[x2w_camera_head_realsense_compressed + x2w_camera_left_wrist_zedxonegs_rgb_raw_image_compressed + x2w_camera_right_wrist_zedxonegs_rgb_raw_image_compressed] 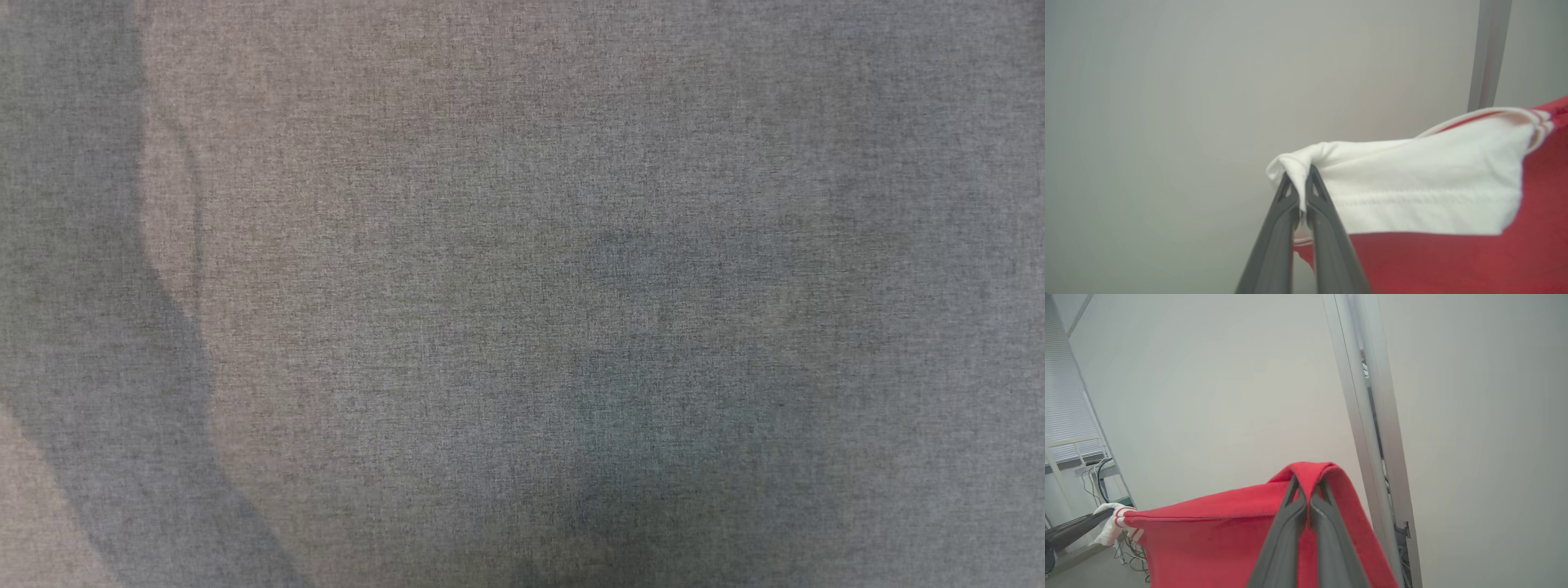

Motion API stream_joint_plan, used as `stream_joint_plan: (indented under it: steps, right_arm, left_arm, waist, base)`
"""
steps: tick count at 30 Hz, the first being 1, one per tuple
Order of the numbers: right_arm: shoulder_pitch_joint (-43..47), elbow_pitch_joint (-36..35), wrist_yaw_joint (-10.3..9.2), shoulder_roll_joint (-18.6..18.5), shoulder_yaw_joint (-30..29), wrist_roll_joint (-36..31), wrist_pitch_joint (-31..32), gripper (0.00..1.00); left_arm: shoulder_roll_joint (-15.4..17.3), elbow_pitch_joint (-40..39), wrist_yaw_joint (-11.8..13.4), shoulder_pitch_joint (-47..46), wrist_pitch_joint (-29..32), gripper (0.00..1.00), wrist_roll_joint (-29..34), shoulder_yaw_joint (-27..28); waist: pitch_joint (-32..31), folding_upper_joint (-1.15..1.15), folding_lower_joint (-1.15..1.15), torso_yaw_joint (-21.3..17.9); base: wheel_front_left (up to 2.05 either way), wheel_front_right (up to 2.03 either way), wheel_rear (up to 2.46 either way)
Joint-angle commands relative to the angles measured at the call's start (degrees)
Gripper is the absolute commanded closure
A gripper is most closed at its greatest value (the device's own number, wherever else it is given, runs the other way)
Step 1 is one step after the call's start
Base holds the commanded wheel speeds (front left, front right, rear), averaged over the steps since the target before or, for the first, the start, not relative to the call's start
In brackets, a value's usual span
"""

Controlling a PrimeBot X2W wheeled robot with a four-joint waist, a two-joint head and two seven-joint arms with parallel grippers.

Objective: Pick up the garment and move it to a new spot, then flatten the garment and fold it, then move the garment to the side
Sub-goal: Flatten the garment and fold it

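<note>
— Where's the garment at this point?

— Up in the air. The red garment (1216, 539) hangs stretched between the two arms, off any surface as far as I can tell. Its white sleeve (1412, 188) is at the left end.

— And the grips?

— The left gripper (1300, 181) is pinched shut on a bunched corner of that white sleeve, with cloth squeezed right at the fingertips. The right gripper (1306, 488) is closed on a fold of the red edge, which drapes over both tips.

— How would you carry it over, then?

— Both hands level and moving together, top edge taut, so neither pinch slips. The left one looks shallow to me. Then I'd lower it so the hanging part meets the grey woven surface (522, 294) first and lay the rest down flat.
</note>
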Motion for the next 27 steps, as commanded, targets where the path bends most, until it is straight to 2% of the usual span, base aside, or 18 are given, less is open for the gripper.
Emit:
stream_joint_plan:
  steps: [1, 8, 11, 14, 21, 27]
  right_arm:
    - [-0.5, 0.3, 0.02, -0.2, 0.0, 0.0, -0.7, 1.0]
    - [-5.8, 4.7, 0.02, 1.2, 2.6, 0.8, -4.7, 1.0]
    - [-4.3, 5.9, 0.02, 0.7, 5.1, 1.7, -4.7, 1.0]
    - [-2.7, 6.1, 0.02, 0.0, 8.3, 3.1, -2.4, 1.0]
    - [3.3, 4.2, 0.02, -4.0, 16.0, 7.6, 3.3, 1.0]
    - [9.5, 1.4, 0.02, -6.1, 21.9, 11.8, 6.3, 1.0]
  left_arm:
    - [0.8, 0.2, 0.0, -1.6, -0.6, 1.0, 0.1, 0.3]
    - [-0.7, 5.5, 0.0, -10.3, -7.0, 1.0, -0.6, -3.1]
    - [-2.1, 6.9, 0.0, -10.5, -6.7, 1.0, -2.0, -6.1]
    - [-1.9, 8.8, 0.0, -8.8, -3.6, 1.0, -2.6, -10.5]
    - [-2.7, 13.9, 0.0, -4.0, 7.0, 1.0, -8.7, -14.4]
    - [-1.6, 10.5, 0.0, 4.4, 15.8, 1.0, -15.8, -20.1]
  waist:
    - [0.0, 0.0, 0.0, 0.0]
    - [0.4, 0.0, 0.0, 0.4]
    - [0.5, 0.0, 0.0, 0.8]
    - [0.7, 0.0, 0.0, 1.5]
    - [-0.4, 0.0, 0.0, 3.3]
    - [-4.0, 0.0, 0.0, 3.8]
  base:
    - [0.0, 0.0, 0.0]
    - [0.0, 0.0, 0.0]
    - [0.0, 0.0, 0.0]
    - [0.0, 0.0, 0.0]
    - [0.0, 0.0, 0.0]
    - [0.0, 0.0, 0.0]
